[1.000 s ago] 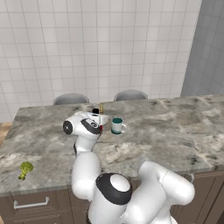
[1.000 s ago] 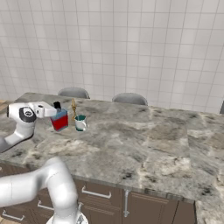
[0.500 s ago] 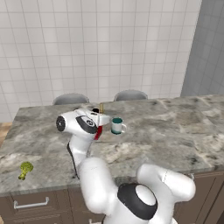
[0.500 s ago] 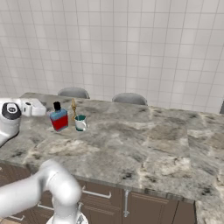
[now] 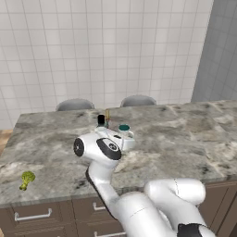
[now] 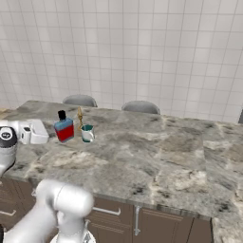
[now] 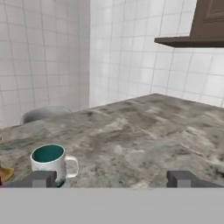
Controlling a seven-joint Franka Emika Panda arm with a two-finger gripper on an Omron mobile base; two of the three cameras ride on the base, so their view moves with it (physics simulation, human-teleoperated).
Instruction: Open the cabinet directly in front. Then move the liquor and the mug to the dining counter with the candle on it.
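The arm [image 5: 104, 152] rises over the dining counter [image 5: 185, 134], hiding most of the liquor [image 5: 101, 120], whose black cap shows beside the candle [image 5: 107, 115]. The mug [image 5: 124, 129] stands just right of them. A broccoli floret [image 5: 27, 179] lies near the counter's left front edge.

No legible text anywhere

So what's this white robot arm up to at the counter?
It is drawing back from the liquor on the dining counter. The liquor, the mug and the candle stand close together on the stone top. The gripper is open and holds nothing, hanging just above the counter with the mug in front of one fingertip. A small green vegetable lies apart near the counter's front edge.
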